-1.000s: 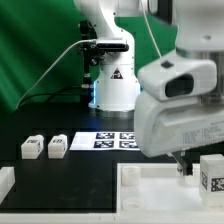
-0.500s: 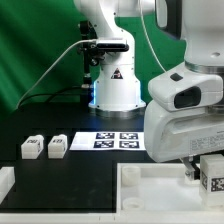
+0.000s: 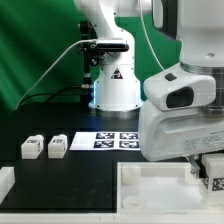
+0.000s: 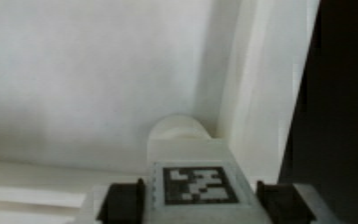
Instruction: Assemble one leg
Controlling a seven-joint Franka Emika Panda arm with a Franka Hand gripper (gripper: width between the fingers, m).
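Low exterior view toward the arm base (image 3: 112, 85); wrist view close over the leg (image 4: 199, 185), common to both.

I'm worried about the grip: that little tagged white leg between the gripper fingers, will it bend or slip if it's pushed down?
Probably stiff: the leg looks like a solid plastic block, with no bend showing between the fingers. Likely light, being small beside the gripper. Its smooth faces could slip, though the flat sides should seat well.
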